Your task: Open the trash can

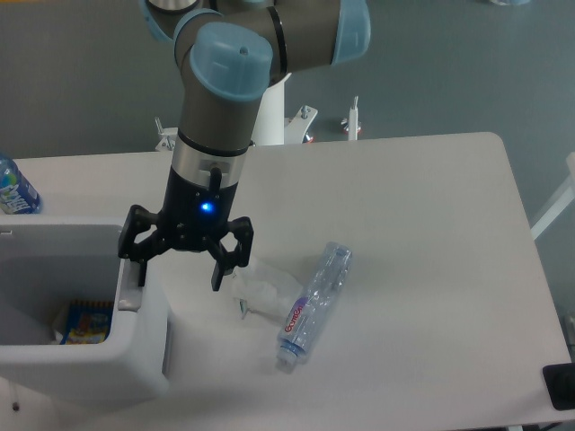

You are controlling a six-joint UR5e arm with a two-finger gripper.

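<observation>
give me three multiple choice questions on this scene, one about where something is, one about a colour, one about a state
1. Where does the clear bottle lie?
A. inside the bin
B. on the table, on its side, to the right of the end effector
C. held by the end effector

2. What colour is the light on the end effector?
A. red
B. green
C. blue

3. What state is the trash can in?
A. open, with its inside showing
B. lid shut flat
C. tipped over

Answers:
1. B, it rests flat on the white table, apart from the fingers.
2. C, a blue dot glows on the black body.
3. A, the cavity shows, with a colourful packet at the bottom.
</observation>
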